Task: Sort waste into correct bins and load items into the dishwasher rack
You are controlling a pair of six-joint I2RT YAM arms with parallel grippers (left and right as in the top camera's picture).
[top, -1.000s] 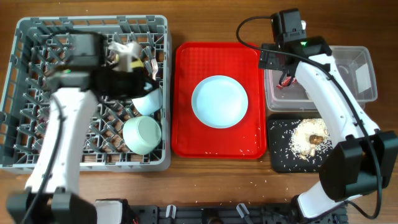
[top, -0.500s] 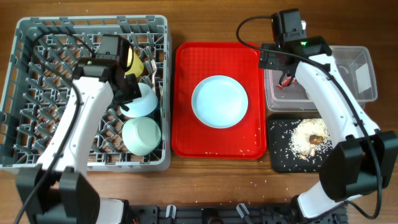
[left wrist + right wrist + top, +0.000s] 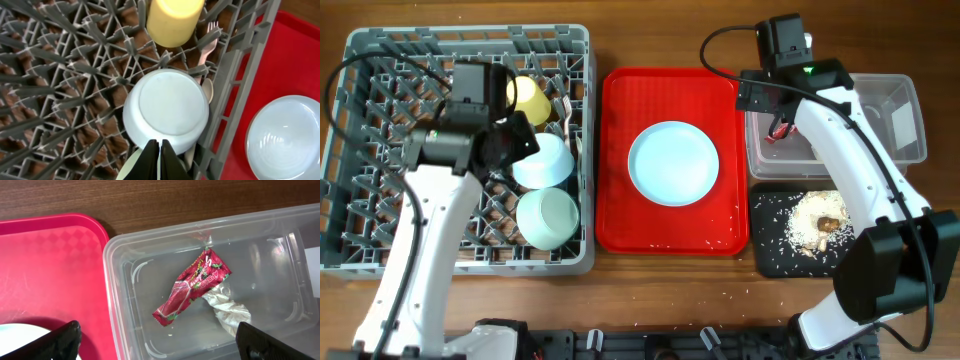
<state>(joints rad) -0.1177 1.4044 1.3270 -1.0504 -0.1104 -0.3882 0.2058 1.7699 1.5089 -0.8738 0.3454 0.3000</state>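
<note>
The light blue round plate [image 3: 673, 163] lay at the centre of the flat red tray [image 3: 620, 100]; the left gripper [image 3: 160, 151] hung clenched and empty over the grey pegged dishwasher rack [image 3: 360, 60]; it needed to open, pinch the plate's rim and stand it between pegs; the right gripper [image 3: 162, 341] gaped, released, over the clear plastic tub [image 3: 112, 300].

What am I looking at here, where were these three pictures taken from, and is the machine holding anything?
These are two robot arms at a table, each ending in a two-finger gripper. One picture looks down from above; the other two come from a camera on each wrist. On the left stands a dishwasher rack holding a yellow cup, a light blue bowl upside down and a pale green bowl. In the middle a red tray carries a light blue plate. On the right, a clear tub contains a red wrapper and a white tissue, and a black tray holds food scraps. The left gripper is shut above the blue bowl, the right gripper open over the tub; neither holds anything.
</note>
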